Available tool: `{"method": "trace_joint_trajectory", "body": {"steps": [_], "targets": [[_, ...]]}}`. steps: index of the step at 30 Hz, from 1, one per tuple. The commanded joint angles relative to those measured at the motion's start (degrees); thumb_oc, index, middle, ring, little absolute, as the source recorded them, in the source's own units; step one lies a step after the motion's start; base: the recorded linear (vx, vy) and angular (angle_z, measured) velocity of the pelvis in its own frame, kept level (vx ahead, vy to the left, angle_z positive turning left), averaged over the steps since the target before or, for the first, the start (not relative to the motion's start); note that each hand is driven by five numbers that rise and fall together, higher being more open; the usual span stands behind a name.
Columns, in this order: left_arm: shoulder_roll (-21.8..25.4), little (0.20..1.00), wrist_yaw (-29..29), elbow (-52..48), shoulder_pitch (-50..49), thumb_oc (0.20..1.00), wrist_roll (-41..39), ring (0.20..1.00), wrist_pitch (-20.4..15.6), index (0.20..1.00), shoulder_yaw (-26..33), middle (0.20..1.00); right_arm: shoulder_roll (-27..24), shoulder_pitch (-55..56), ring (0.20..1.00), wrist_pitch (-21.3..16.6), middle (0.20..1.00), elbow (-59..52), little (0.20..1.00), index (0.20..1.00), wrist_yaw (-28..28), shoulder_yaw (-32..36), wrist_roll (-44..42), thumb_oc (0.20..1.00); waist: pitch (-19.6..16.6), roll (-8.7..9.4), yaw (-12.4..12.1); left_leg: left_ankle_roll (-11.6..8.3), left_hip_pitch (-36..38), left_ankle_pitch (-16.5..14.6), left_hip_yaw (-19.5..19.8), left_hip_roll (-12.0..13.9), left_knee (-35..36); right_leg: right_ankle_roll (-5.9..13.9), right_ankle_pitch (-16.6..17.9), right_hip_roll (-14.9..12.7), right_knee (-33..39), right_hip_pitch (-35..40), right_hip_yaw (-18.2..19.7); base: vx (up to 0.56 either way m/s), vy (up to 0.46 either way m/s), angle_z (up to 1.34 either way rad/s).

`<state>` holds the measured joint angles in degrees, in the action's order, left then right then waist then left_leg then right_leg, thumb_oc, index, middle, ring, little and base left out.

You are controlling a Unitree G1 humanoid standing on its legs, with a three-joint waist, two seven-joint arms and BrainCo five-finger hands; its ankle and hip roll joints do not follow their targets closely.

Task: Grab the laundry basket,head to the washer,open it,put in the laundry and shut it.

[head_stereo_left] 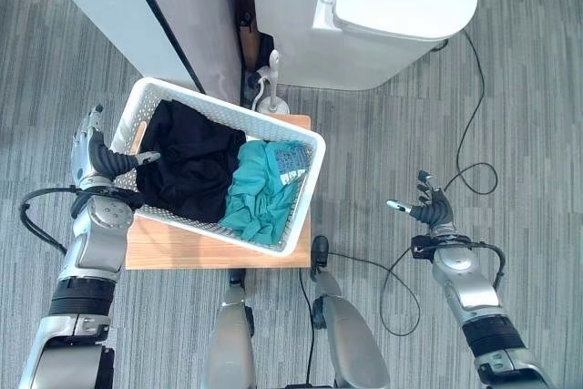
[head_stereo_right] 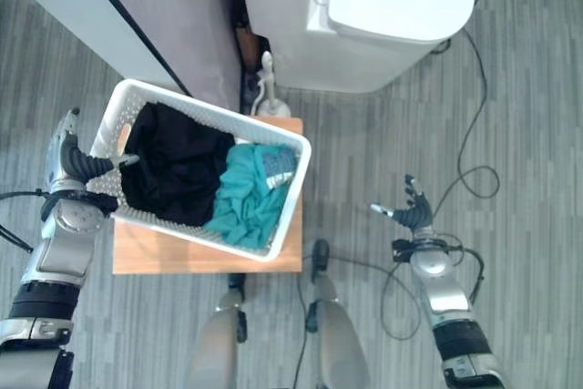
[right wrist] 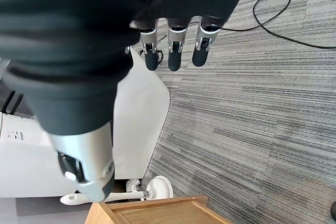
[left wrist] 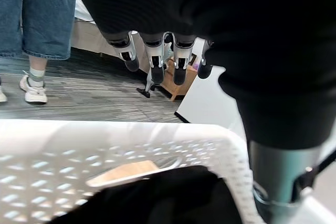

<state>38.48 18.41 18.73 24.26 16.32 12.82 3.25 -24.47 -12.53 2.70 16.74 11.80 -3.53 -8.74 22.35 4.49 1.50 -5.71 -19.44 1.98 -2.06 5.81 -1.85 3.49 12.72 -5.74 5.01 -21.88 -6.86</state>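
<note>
Nearest my head camera, the low wooden desk point(head_stereo_left: 182, 248) carries the white perforated plastic laundry basket point(head_stereo_left: 301, 190), which sits askew with one corner overhanging the desk's right edge. My left hand point(head_stereo_left: 98, 159) stands at the basket's left end, outside the wall; its thumb reaches over the rim toward the black garment point(head_stereo_left: 193, 163) heaped in the left half. In the left wrist view the fingers point(left wrist: 157, 61) hang straight and relaxed above the rim, gripping nothing. A crumpled teal garment point(head_stereo_left: 260, 196) fills the basket's right half, a patterned piece of cloth lying on top of it. My right hand point(head_stereo_left: 426, 209) hovers well to the right of the desk above the grey striped carpet floor point(head_stereo_left: 392, 143), fingers spread wide and empty. Beyond the desk stands the white toilet point(head_stereo_left: 364, 11), smooth-sided with a rounded lid that is down. A small white brush in its stand point(head_stereo_left: 269, 88) sits between toilet and desk. In the left wrist view, a person's jeans-clad legs point(left wrist: 37, 19) and white shoes stand across the floor.
</note>
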Motion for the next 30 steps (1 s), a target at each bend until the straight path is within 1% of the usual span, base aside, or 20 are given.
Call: {"method": "trace_joint_trajectory", "body": {"steps": [1,2,9,16,18,21,27,30], "targets": [[4.72,1.0,0.59,1.05,1.54,1.0,1.45,1.0,-0.66,1.0,-0.84,1.0,-1.12,0.91,1.0,-2.03,1.0,-3.19,1.0,1.0,0.07,1.63,-0.27,1.0,-2.36,0.47,0.82,0.45,-3.99,-4.04,2.16,0.24,-4.82,5.18,-9.59,-6.11,-7.06,1.87,-2.02,0.0,0.0,0.0],[5.01,1.0,0.55,1.47,1.98,1.0,1.34,1.0,-0.55,1.0,-1.22,1.0,-1.16,0.96,1.0,-2.14,1.0,-3.17,1.0,1.0,-0.04,1.47,-0.42,1.0,-2.24,0.5,0.82,0.39,-4.02,-4.54,2.14,0.47,-5.05,5.19,-10.01,-5.94,-7.24,1.86,-2.02,0.0,0.0,0.0],[4.95,1.0,1.32,4.07,4.77,1.0,0.76,1.0,-0.97,1.0,-3.21,1.0,-1.15,1.21,1.0,-2.94,1.0,-4.05,1.0,1.0,-0.13,1.1,-0.73,1.0,-1.96,0.84,1.4,0.13,-4.9,-4.17,1.92,0.54,-4.87,5.28,-9.85,-5.9,-7.29,0.78,-1.94,0.0,0.0,0.0],[5.58,1.0,2.57,11.06,11.56,1.0,-1.7,1.0,-1.29,1.0,-7.5,1.0,-1.08,0.84,1.0,-3.86,1.0,-4.41,1.0,1.0,0.25,0.01,-1.29,1.0,-1.41,1.11,2.39,-0.15,-6.52,-3.37,1.59,0.7,-4.36,5.59,-9.34,-5.81,-7.12,-0.86,-1.93,0.0,-0.001,-0.01],[5.86,1.0,2.87,11.96,11.84,1.0,-1.87,1.0,-1.21,1.0,-7.36,1.0,-1.08,0.96,1.0,-3.95,1.0,-4.72,1.0,1.0,0.09,-0.07,-1.29,1.0,-1.37,1.22,2.5,-0.18,-6.77,-3.39,1.55,0.74,-4.42,5.61,-9.3,-5.79,-7.08,-1.07,-1.86,0.0,0.0,0.0],[7.56,1.0,3.79,15.85,13.48,1.0,-2.09,1.0,-1.18,1.0,-7.69,1.0,-1.55,1.98,1.0,-4.88,1.0,-6.28,1.0,1.0,-0.58,-0.3,-1.51,1.0,-1.29,1.61,3.02,-0.21,-7.68,-3.53,1.4,0.95,-5.05,5.78,-9.13,-5.73,-7.19,-1.79,-1.76,0.0,0.0,0.0],[10.1,1.0,4.25,20.0,14.19,1.0,-3.68,1.0,-1.43,1.0,-7.67,1.0,-1.99,2.55,1.0,-5.51,1.0,-7.55,1.0,1.0,-1.52,-0.98,-2.21,1.0,-1.02,2.04,3.34,-0.08,-8.93,-3.9,1.23,1.09,-6.2,5.96,-8.76,-5.63,-7.29,-2.69,-1.69,0.0,0.0,0.0],[9.95,1.0,3.49,20.83,12.65,1.0,-5.1,1.0,-1.5,1.0,-7.41,1.0,-1.91,3.13,1.0,-5.66,1.0,-7.96,1.0,1.0,-2.01,-1.11,-3.15,1.0,-0.99,2.05,3.32,-0.14,-9.29,-3.81,1.15,1.14,-6.38,6.0,-8.61,-5.79,-7.21,-2.81,-1.8,0.0,0.0,0.0]]}}
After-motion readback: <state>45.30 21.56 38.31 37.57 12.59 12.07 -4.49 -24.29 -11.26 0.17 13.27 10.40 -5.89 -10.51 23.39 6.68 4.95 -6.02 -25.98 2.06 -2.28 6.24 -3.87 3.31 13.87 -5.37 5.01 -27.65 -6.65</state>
